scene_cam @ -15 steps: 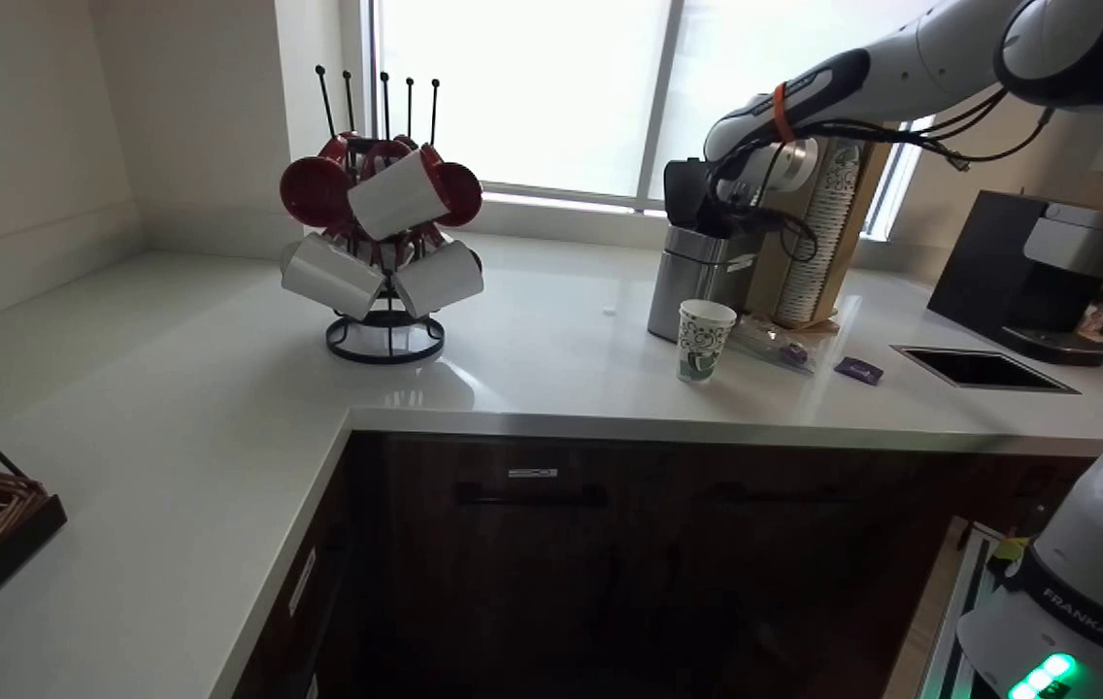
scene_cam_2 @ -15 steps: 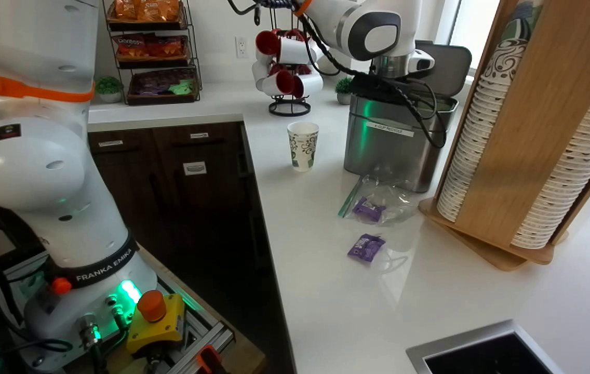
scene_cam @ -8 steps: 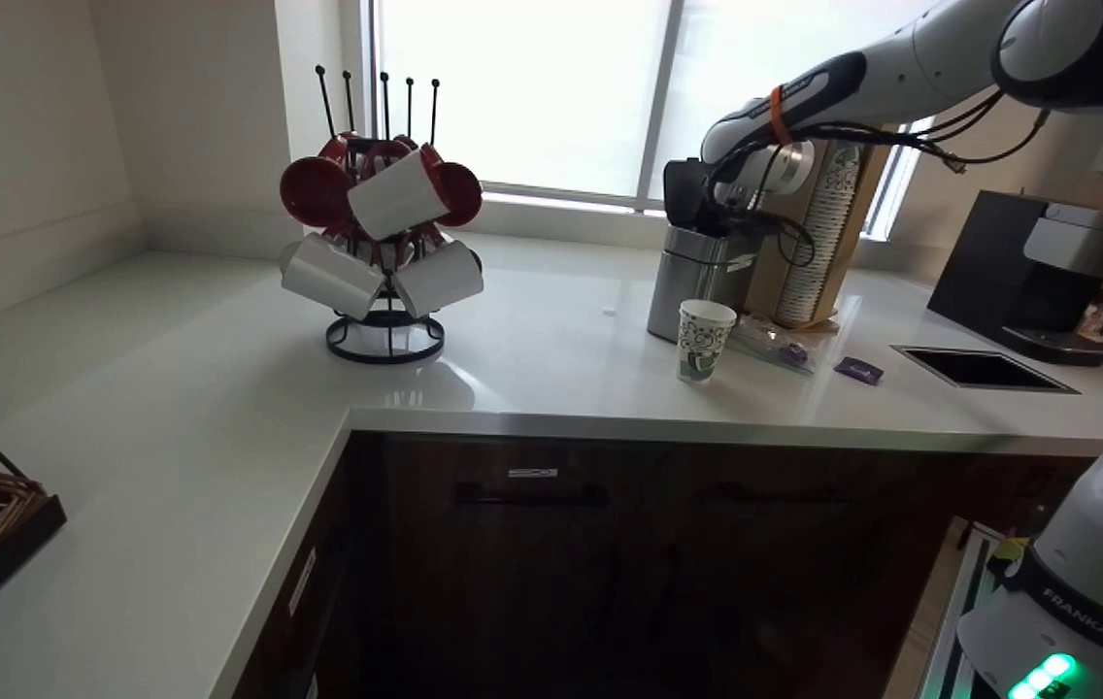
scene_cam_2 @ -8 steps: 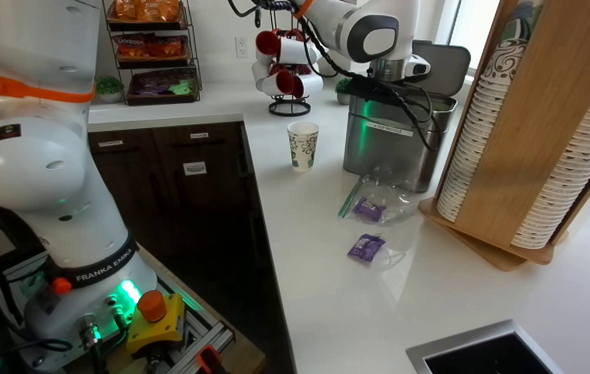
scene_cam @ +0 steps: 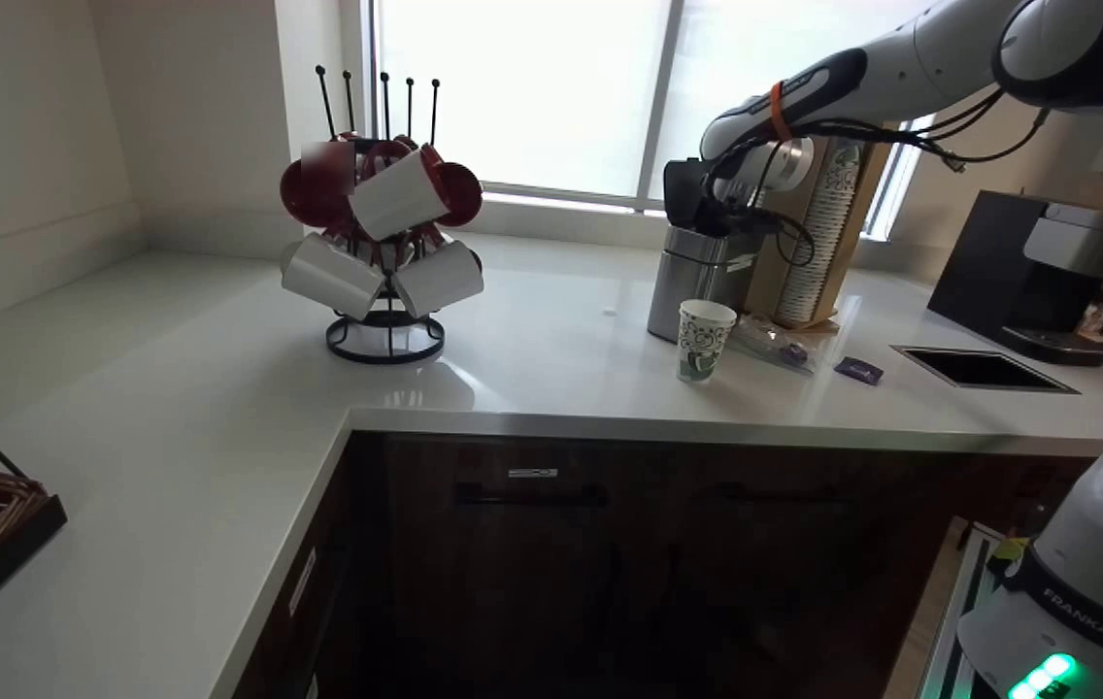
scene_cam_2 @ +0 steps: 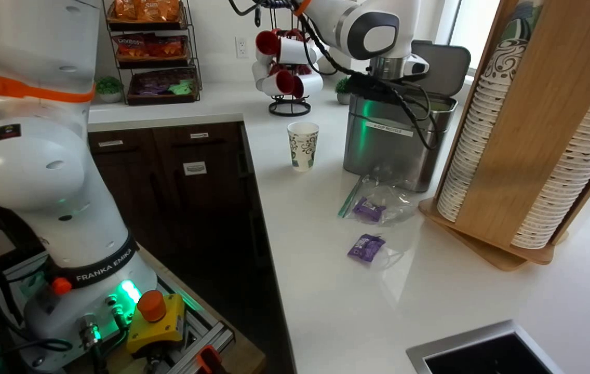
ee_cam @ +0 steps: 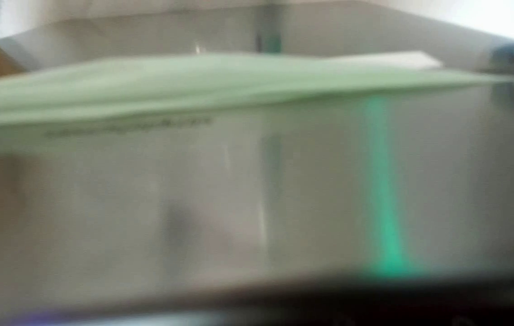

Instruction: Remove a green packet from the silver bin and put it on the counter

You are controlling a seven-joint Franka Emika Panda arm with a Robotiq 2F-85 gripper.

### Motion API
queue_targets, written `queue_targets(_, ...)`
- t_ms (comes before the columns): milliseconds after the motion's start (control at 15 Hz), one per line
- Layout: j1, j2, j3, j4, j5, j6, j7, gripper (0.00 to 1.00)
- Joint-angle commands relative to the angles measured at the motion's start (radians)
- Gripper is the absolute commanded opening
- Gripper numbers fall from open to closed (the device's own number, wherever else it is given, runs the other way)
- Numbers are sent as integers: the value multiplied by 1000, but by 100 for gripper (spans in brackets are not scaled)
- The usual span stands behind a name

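Gripper (scene_cam_2: 384, 87): jaws clenched, fingertips hidden inside the silver bin (scene_cam_2: 378, 153) in both exterior views — whether anything is pinched between them cannot be told.
Silver bin: stood upright on the counter (scene_cam_2: 326, 301), its lid (scene_cam_2: 446, 67) raised, its mouth partly covered by the gripper.
Green packet: whereabouts not certain; a pale green sheet (ee_cam: 221, 79) is seen across the wrist view, too blurred for it to be told whether this is the packet.
Paper cup (scene_cam_2: 303, 148): placed upright on the counter, near the bin.
Clear bag (scene_cam_2: 398, 209): laid just beside the bin's foot — a purple packet (scene_cam_2: 369, 210) enclosed.
Loose purple packet (scene_cam_2: 366, 248): rested on the counter, near the bag.
Cup holder (scene_cam_2: 539, 130): set just beside the bin, filled with stacked cups (scene_cam_2: 474, 145).
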Motion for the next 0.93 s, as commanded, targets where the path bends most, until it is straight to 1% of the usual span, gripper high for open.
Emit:
queue_targets(0,-6,-23,6,-2,2,-45,12,0)
queue_targets(333,4,-72,-5,-25,-15,-41,43,0)
queue_targets(867,28,-215,-32,-89,-62,-23,99,0)
